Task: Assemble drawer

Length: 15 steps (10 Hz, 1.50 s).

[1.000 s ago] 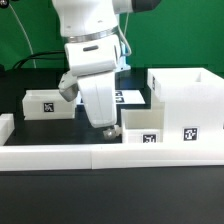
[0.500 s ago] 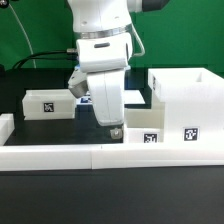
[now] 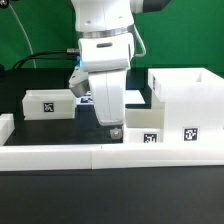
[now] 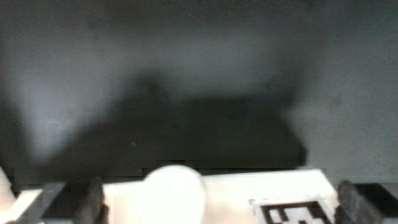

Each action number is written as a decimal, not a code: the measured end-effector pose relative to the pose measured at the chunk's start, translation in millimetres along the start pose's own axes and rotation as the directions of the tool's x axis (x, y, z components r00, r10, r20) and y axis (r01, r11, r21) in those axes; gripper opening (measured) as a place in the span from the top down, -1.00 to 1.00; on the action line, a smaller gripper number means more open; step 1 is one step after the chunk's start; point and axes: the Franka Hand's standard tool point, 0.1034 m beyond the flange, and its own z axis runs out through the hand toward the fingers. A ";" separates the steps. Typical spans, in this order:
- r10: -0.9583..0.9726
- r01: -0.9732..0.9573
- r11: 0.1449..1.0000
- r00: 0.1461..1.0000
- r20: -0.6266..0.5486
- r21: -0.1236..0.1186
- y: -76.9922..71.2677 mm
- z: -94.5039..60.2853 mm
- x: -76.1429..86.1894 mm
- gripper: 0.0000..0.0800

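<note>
The drawer's tall white housing (image 3: 185,95) stands at the exterior view's right, with a tag on its front. One shallow white tray (image 3: 46,103) lies at the left. A second tray (image 3: 141,131) with a tag lies beside the housing. My gripper (image 3: 113,129) points down at this tray's left end. In the wrist view the gripper (image 4: 222,206) is open. Its dark fingers (image 4: 79,202) stand at the lower left and right, the left one overlapping the tray (image 4: 231,195). The tray's round knob (image 4: 173,188) and a tag (image 4: 297,212) show between them.
A long low white wall strip (image 3: 100,155) runs along the front, with a short piece (image 3: 5,127) at the left. The marker board (image 3: 131,97) lies behind my arm. A green backdrop and cables are at the back.
My arm has swung to the exterior view's right and turned upright over the second tray. It has barely moved in the last half second. The parts have not moved.
</note>
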 end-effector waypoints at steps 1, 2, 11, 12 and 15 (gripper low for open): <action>0.000 0.000 1.000 1.000 0.000 0.000 0.0 0.0 0.0 -0.62; 0.000 0.000 1.000 1.000 0.000 0.000 0.0 0.0 0.0 -0.62; -0.126 0.126 0.992 0.992 0.002 0.014 16.3 -1.2 36.1 -0.62; -0.129 0.129 0.991 0.992 0.004 0.017 14.1 0.3 26.0 -0.62; -0.107 0.107 0.994 0.994 0.005 0.025 4.0 2.0 3.6 -0.62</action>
